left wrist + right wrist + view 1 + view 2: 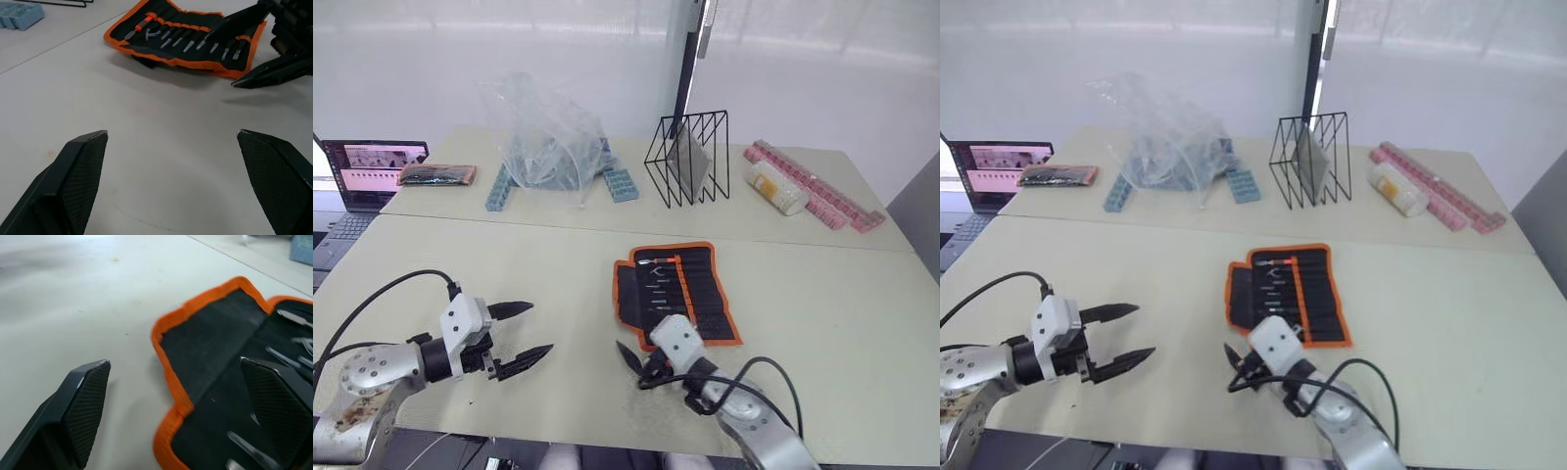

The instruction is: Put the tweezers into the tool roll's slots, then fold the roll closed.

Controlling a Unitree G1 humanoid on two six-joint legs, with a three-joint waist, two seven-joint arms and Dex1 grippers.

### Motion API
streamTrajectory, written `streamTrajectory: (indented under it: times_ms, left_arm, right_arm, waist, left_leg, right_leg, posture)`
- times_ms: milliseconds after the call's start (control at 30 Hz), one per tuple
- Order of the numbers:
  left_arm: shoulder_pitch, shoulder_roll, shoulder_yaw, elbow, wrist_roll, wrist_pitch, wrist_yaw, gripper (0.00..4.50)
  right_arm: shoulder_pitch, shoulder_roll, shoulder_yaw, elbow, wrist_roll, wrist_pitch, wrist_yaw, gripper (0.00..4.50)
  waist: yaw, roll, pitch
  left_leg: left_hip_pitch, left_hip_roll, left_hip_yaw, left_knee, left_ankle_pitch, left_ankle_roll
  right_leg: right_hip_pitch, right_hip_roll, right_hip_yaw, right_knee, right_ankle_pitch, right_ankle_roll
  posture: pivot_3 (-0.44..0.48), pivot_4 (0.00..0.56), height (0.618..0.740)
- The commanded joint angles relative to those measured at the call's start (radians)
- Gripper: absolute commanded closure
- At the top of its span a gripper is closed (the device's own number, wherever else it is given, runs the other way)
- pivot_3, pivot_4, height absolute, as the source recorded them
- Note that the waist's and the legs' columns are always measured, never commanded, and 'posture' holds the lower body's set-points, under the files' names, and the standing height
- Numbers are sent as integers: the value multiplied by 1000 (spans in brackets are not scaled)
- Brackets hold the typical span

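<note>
The tool roll [675,292] is lying unrolled and open on the pale desk [822,323], its orange edging framing the black inner face, and slim metal tools are sitting tucked in the slots [195,43] across it, their silver tips showing in a row; whether these are the tweezers I cannot tell. The right claw [636,360] is hovering just off the roll's near corner with its two black fingers spread apart and nothing between them; in the right wrist view one finger [80,404] is standing over bare desk while the other is hanging over the black fabric beside the orange hem. The left claw [521,338] is waiting well to the left of the roll, low over the desk, its fingers [73,181] also gaping wide and gripping nothing. Further back, on the far part of the desk, a crumpled clear plastic bag [543,137] is resting over some blue blocks [619,182], a black wire rack [690,157] is standing upright beside them, and a pink strip [818,186] is lying to the right with a clear jar [775,188] against it. A laptop [362,171] is sitting open at the far left edge.
</note>
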Motion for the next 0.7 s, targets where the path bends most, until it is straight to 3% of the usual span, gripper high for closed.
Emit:
streamTrajectory:
  times_ms: [33, 233, 333, 633, 700]
  left_arm:
    - [-22, 15, -18, -25, -23, 9, -12, 0]
    - [-45, 23, -38, -9, -22, 13, -19, 0]
    - [-43, 26, -36, -14, -25, 16, -18, 0]
    - [-17, 36, -14, -27, -32, 21, -5, 0]
    - [-15, 35, -14, -27, -31, 20, -3, 0]
  right_arm:
    - [-19, 21, 45, 36, -110, -86, -68, 41]
    - [-46, 57, 69, 99, -217, -140, -133, 41]
    - [-60, 74, 63, 122, -232, -156, -136, 853]
    - [-74, 104, 51, 157, -247, -187, -129, 3997]
    - [-75, 106, 42, 153, -238, -185, -123, 4470]
  waist:
    - [0, 0, 0]
    - [-1, 0, 0]
    - [-1, 0, 0]
    - [-1, 0, 0]
    - [-1, 0, 0]
  left_leg:
    - [0, 0, 0, 0, 0, 0]
    - [0, 0, 0, 0, 0, 0]
    - [0, 0, 0, 0, 0, 0]
    - [0, 0, 0, 1, 0, 0]
    - [0, 0, 0, 1, 0, 0]
  right_leg:
    - [0, 0, 0, 0, 0, 0]
    - [0, 0, 0, 1, 1, -1]
    - [0, 0, 0, 1, 1, -2]
    - [0, 0, 0, 2, 2, -3]
    - [0, 0, 0, 2, 2, -4]
  posture:
    - [0, 150, 720]
    - [0, 150, 720]
    - [0, 150, 720]
    - [0, 150, 720]
    - [0, 150, 720]
